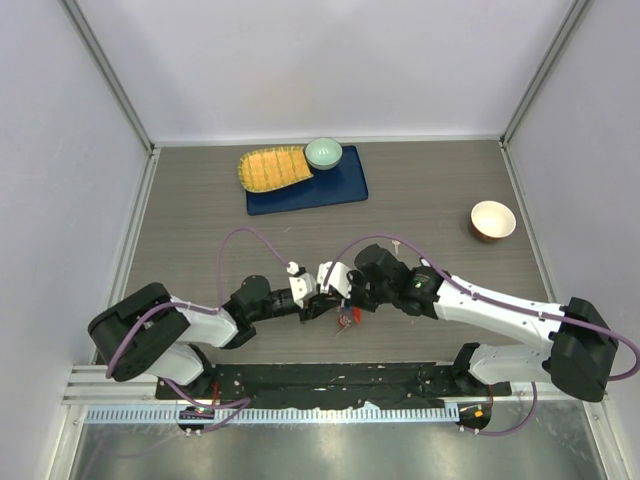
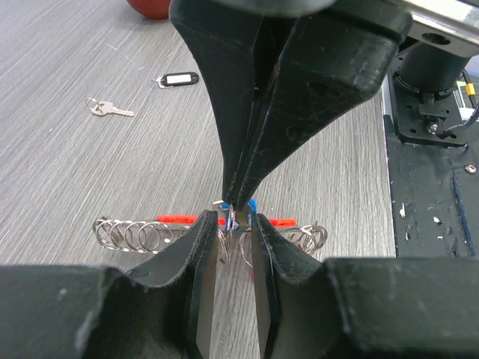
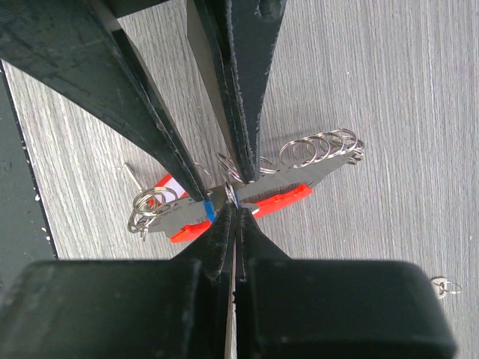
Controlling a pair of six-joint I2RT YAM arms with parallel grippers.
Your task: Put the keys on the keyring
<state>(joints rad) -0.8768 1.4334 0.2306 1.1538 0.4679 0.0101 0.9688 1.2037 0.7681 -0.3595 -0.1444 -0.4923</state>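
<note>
Grey keyring [image 2: 135, 234] at part-open L claw [image 2: 234, 221], R claw [image 3: 232, 213] pinching blue key [image 3: 212, 214], near edge [image 1: 320, 364].

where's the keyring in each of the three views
top external: the keyring is a small red-and-grey speck near centre, just below the two arms' tips.
left wrist: the keyring lies low centre, crosswise behind the jaws, with rings showing on both sides.
right wrist: the keyring lies centre, crosswise, red tag on either side of the jaws.
shared landmark: the left gripper and right gripper meet tip to tip over it, with the blue key at the pinch.
</note>
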